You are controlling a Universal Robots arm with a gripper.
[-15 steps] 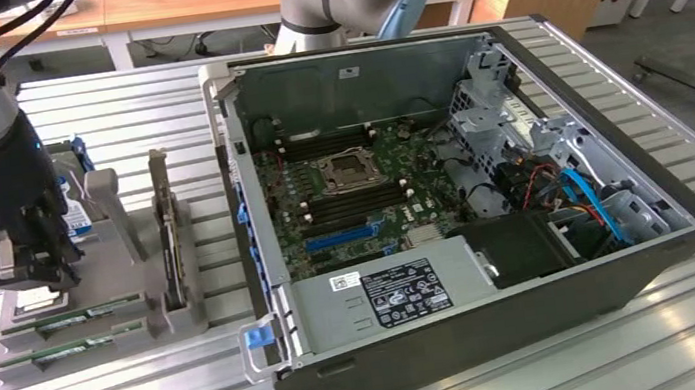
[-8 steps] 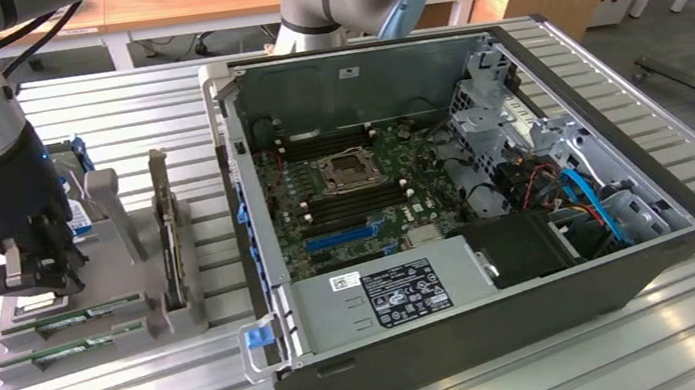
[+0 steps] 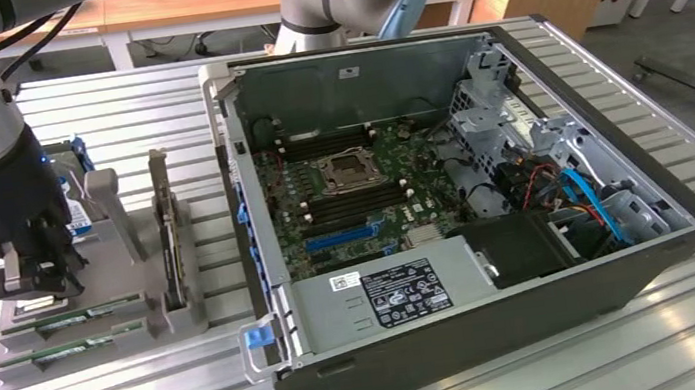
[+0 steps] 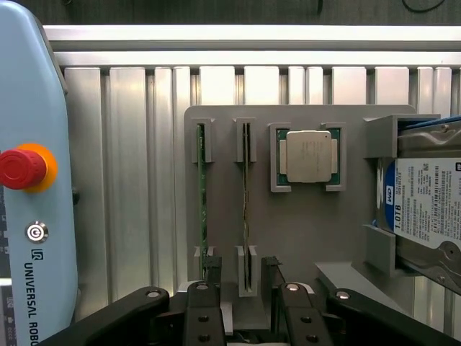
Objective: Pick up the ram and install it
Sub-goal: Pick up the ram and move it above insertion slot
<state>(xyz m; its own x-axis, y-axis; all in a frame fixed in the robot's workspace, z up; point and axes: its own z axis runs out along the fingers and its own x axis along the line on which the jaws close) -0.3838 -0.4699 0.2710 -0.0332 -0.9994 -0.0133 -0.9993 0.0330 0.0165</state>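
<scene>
My pincer (image 4: 242, 277) hangs spread over the grey plastic holder tray (image 4: 302, 231), which sits on the ribbed aluminium surface (image 4: 130, 180). The long, thin green ram stick (image 4: 246, 180) stands on edge in its slot, one end below my fingers (image 4: 203, 306), not pinched. A second green stick (image 4: 202, 187) stands just beside it, and the silver square CPU chip (image 4: 308, 156) lies near.

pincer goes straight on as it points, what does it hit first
Likely the ram nearer the CPU, on edge in the grey holder, lined up below the open pincer; depth unclear.
</scene>
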